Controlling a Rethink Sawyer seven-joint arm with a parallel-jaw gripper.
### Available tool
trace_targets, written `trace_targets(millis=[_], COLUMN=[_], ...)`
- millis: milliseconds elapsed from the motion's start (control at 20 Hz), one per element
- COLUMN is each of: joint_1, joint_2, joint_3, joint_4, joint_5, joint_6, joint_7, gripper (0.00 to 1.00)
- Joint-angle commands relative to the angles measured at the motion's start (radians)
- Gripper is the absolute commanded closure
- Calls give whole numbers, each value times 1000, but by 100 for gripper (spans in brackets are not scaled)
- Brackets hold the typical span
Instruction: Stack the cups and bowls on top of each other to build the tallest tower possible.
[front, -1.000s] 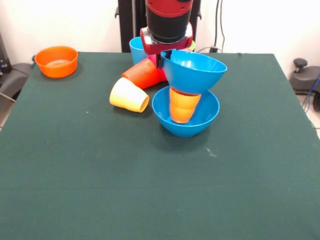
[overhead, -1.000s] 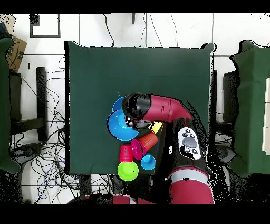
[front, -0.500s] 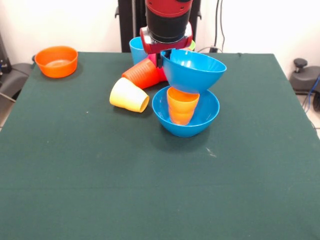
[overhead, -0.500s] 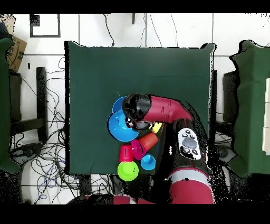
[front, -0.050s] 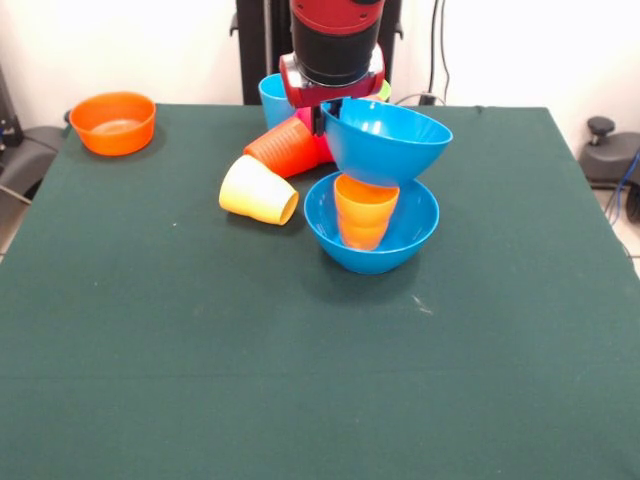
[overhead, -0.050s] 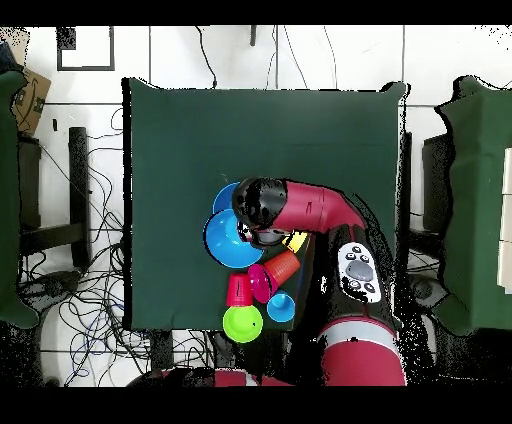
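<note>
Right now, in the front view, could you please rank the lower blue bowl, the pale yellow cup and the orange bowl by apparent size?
1. lower blue bowl, clearly the widest.
2-3. pale yellow cup and orange bowl: similar, and the orange bowl sits farther from the camera, so their order is unsure.

Bright even light, soft shadows, glossy glare, sharp focus

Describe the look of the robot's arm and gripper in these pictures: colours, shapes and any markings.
The arm has glossy red rounded shells joined by black cylindrical sections. A grey oval button panel sits on one link. At the wrist, a red cap tops a black cylinder over a red, pale-edged block. The gripper below is small and black.
</note>
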Motion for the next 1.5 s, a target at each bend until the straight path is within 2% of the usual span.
trace_targets(millis=[50, 400, 650, 1250, 1500], joint_1=[11, 2, -20, -26, -17], joint_2=[77, 75, 51, 32, 39], joint_3=[42, 51, 63, 51, 50], joint_4=[1, -19, 10, -6, 3], joint_5=[-46, -40, -42, -43, -39], joint_6=[-73, -29, -30, 46, 17], joint_7=[106, 85, 45, 38, 60], gripper=[100, 100, 100, 100, 100])
